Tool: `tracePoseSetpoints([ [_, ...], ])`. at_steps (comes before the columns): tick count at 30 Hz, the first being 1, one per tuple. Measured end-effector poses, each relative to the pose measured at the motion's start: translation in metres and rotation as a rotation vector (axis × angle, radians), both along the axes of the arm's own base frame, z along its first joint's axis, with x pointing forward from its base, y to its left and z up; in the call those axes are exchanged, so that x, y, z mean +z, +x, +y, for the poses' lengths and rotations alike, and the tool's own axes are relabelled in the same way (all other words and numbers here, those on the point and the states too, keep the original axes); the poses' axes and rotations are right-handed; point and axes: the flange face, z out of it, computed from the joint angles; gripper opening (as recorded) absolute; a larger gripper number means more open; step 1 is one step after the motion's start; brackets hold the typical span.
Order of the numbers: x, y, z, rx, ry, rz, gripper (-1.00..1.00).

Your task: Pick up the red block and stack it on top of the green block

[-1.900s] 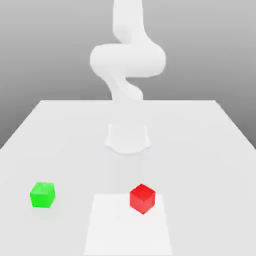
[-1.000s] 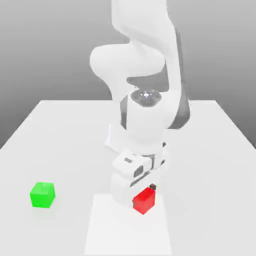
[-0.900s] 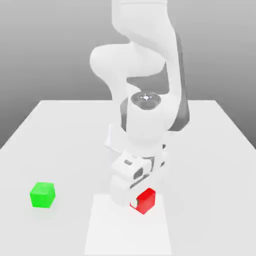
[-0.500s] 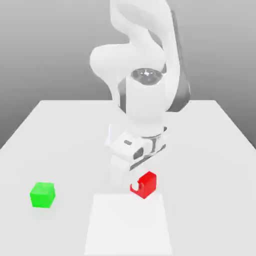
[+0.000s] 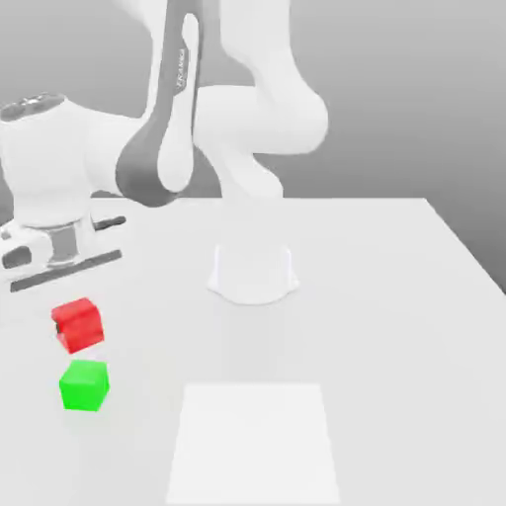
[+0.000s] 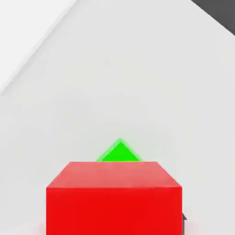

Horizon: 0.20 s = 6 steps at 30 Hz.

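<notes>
Exterior view, near to far. Green block on table, resting flat, cube, no long axis.

Red block at its 12 o'clock, just above, airborne, apart, slightly tilted.

Gripper clamped narrow on red block.

Hand view: green block peeks past red block, corner toward me. I judge straight descent needed, yaw correction likely.

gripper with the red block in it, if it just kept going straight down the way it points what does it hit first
Most likely the green block. The gripper points down, shut on the red block, which hangs just above the green one; in the hand view a green corner peeks out past the red block. Exact alignment is hard to judge.
</notes>
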Motion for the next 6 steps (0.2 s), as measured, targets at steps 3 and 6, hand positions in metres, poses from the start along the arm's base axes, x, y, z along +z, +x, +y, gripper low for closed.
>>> tracePoseSetpoints([
  [3, -0.029, 0.0, 0.001, 0.005, 0.0, 0.002, -1.0],
  [6, -0.035, -0.001, 0.001, 0.004, -0.001, 0.003, 1.0],
])
